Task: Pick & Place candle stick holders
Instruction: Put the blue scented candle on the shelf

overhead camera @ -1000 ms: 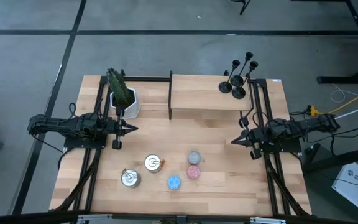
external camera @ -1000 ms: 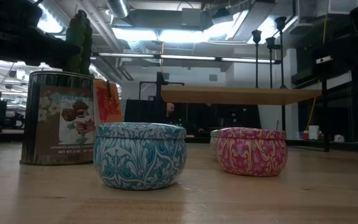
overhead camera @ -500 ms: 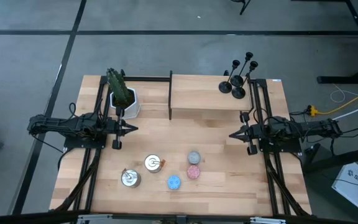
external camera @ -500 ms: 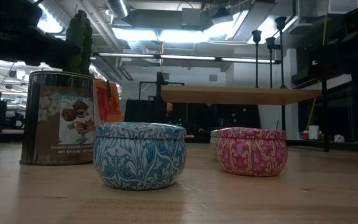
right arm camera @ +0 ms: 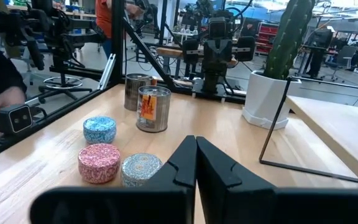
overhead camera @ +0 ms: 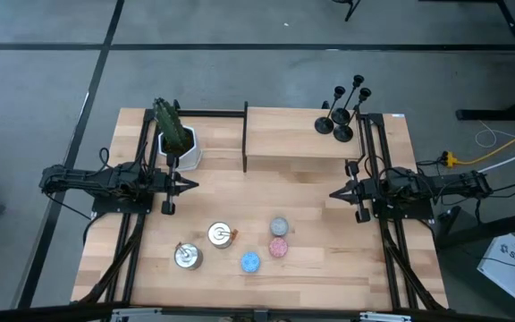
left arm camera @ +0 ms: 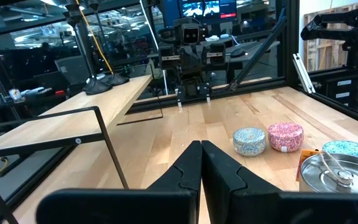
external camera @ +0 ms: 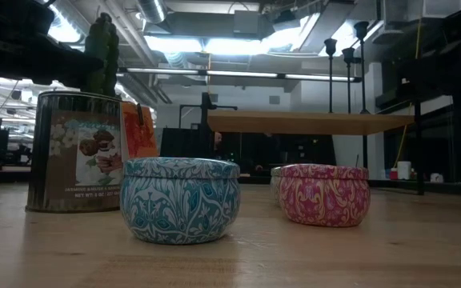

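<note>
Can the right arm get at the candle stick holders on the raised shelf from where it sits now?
Probably yes: the candle stick holders stand on the shelf corner on its side, nothing between them and the shut right gripper.

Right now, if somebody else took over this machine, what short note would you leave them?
Left pincer: shut, empty, waiting over the table's left side.
Right pincer: shut, empty, over the right side, pointing inward.
Candle stick holders: all grouped on the raised wooden shelf at the far right corner, standing upright, untouched.
Also on the table: small round candle tins, two silver tins, a potted cactus.
Done: nothing visible.
Left: pick and place every holder.
</note>
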Tool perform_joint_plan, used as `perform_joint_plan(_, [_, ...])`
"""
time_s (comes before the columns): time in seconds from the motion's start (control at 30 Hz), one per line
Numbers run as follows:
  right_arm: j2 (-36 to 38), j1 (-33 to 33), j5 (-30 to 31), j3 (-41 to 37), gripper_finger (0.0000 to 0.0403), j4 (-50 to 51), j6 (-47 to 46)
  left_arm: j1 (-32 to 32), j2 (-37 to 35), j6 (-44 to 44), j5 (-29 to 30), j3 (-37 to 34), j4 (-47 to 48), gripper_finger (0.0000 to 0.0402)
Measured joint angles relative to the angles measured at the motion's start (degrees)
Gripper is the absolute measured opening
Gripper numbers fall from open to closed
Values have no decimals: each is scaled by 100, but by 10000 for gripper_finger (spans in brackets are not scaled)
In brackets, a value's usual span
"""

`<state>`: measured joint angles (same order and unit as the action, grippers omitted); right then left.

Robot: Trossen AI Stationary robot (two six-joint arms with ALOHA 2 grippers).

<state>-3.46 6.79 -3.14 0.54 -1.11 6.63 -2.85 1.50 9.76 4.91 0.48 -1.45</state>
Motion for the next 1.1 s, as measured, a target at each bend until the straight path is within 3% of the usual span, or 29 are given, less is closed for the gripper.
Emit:
perform_joint_plan(0.67, [0,0,11,1,11,-1,-15,1,-1,21,0,-1,-16,4])
perform_joint_plan(1.1, [0,-2,9,1,11,0,-15,0,0,-16,-2,1,-870,4])
